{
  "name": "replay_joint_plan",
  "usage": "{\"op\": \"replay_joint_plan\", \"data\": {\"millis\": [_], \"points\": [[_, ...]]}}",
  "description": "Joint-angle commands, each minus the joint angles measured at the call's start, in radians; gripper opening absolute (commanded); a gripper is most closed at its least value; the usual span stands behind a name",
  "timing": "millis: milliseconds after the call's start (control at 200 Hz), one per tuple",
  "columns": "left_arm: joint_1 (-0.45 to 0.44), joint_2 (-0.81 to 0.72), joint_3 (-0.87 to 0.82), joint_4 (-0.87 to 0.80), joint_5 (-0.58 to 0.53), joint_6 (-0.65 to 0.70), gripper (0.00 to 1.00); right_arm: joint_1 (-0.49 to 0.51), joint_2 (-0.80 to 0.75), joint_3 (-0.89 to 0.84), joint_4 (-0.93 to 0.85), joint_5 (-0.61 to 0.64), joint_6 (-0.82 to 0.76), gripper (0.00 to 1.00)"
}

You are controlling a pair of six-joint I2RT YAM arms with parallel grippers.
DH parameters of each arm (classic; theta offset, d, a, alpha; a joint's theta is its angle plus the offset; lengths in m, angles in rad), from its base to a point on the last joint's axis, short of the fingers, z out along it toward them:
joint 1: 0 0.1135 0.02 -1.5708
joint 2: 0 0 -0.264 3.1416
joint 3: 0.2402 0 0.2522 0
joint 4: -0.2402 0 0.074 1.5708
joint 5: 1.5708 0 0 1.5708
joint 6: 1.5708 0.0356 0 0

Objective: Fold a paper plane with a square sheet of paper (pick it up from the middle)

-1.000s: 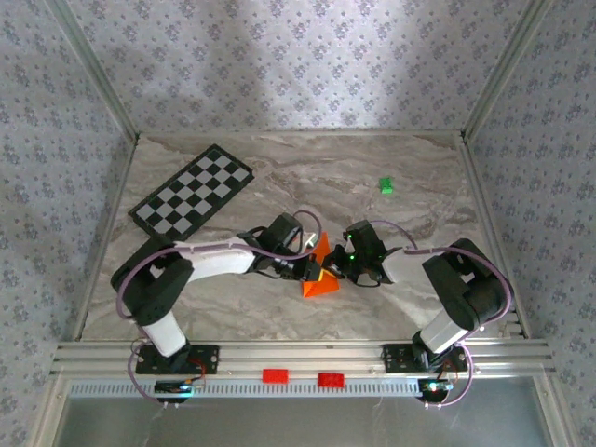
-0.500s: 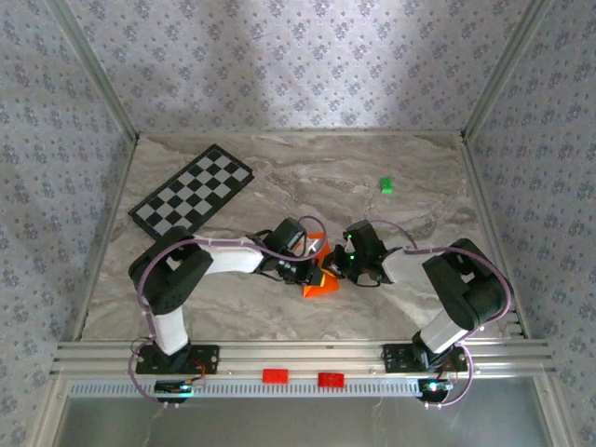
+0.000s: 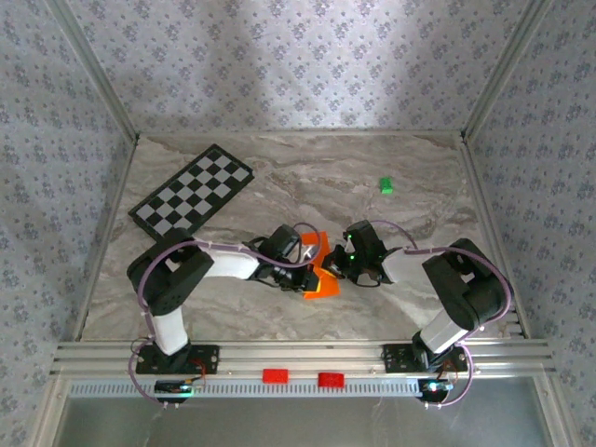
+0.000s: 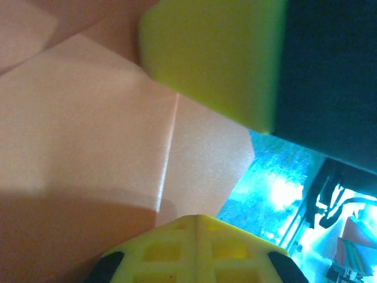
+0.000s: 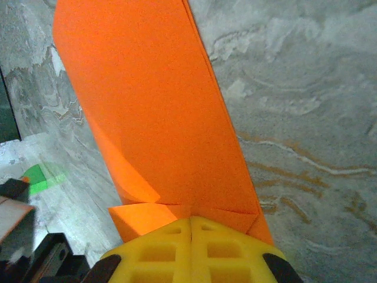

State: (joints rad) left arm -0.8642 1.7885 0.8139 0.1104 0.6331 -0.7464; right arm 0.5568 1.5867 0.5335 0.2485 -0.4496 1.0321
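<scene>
Finds the thin bright orange sheet of paper (image 3: pixel 318 272) creased and partly folded at the middle of the grey marbled tabletop (image 3: pixel 279 177), between both arms. Shows the left gripper (image 3: pixel 296 267) shut, yellow fingers (image 4: pixel 212 53) together at the paper. Shows the right gripper (image 3: pixel 340 267), at the paper's other edge, shut too.

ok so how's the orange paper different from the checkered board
The orange paper is plain and one colour; the checkered board has black and white squares. The orange paper is folded and creased, with layers overlapping; the checkered board lies flat and unfolded. From above, the orange paper looks smaller than the checkered board. Both have straight edges.
</scene>
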Motion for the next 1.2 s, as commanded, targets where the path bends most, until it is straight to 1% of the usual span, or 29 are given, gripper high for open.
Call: {"op": "replay_joint_plan", "data": {"millis": [0,120,400,560,710,1034,1194], "points": [[0.006,-0.065,0.008,0.018,0.016,-0.007,0.02,-0.002,0.05,-0.044,-0.15,0.074,-0.01,0.0],[0.023,-0.077,0.012,0.021,0.007,-0.008,0.02,-0.003,0.054,-0.043,-0.15,0.074,-0.01,0.0],[0.031,0.011,0.018,0.056,0.052,-0.017,0.02,-0.001,0.056,-0.043,-0.148,0.072,-0.01,0.0],[0.032,0.023,-0.02,0.065,0.047,-0.01,0.02,-0.001,0.057,-0.045,-0.152,0.073,-0.011,0.0],[0.031,0.012,-0.069,0.054,0.024,0.002,0.03,-0.002,0.061,-0.046,-0.152,0.075,-0.013,0.0],[0.016,-0.035,-0.147,0.074,0.062,-0.006,0.03,-0.001,0.07,-0.05,-0.152,0.083,-0.013,0.0],[0.011,-0.07,-0.176,0.05,0.064,0.002,0.04,-0.002,0.072,-0.053,-0.151,0.084,-0.014,0.0]]}}
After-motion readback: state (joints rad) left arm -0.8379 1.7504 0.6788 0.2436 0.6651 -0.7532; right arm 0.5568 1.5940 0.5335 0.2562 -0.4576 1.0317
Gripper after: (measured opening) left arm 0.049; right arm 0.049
